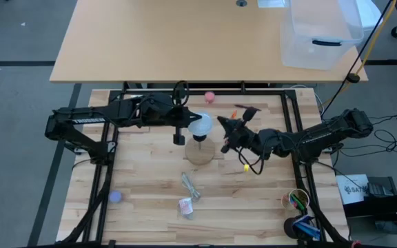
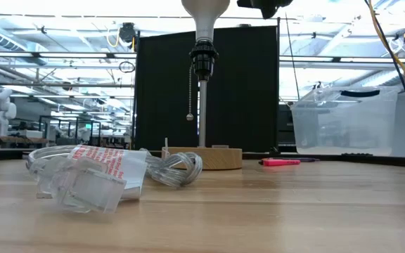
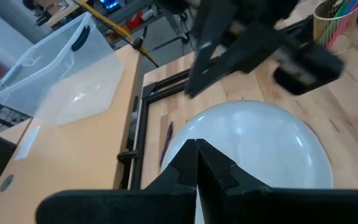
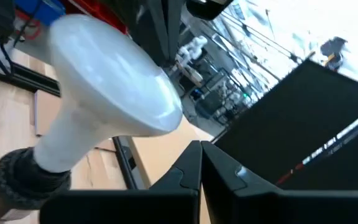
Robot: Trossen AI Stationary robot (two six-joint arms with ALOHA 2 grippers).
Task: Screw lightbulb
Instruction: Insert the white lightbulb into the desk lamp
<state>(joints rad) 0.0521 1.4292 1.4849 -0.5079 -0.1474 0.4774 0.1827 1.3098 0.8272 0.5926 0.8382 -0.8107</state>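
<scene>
The white lightbulb (image 1: 200, 125) stands upright with its base in the black socket (image 2: 201, 60), on the post of the round wooden disc (image 1: 200, 151). It also shows in the low view (image 2: 206, 13), the left wrist view (image 3: 260, 143) and the right wrist view (image 4: 114, 93). My left gripper (image 1: 184, 118) is shut right at the globe's left side; in its wrist view its tips (image 3: 196, 163) show in front of the globe. My right gripper (image 1: 226, 131) is shut a little to the right of the bulb, apart from it (image 4: 201, 163). My left gripper has its shut fingertips (image 3: 211, 167) level at the left side of the globe (image 3: 229, 134). I cannot tell whether they touch it.
Crumpled clear packaging (image 1: 187, 205) and a cable (image 1: 190, 184) lie near the front. A pink ball (image 1: 209, 96), a purple ball (image 1: 115, 196), a pen cup (image 1: 296, 200) and a pink marker (image 2: 280, 161) are on the table. A clear bin (image 1: 319, 34) stands on the far desk.
</scene>
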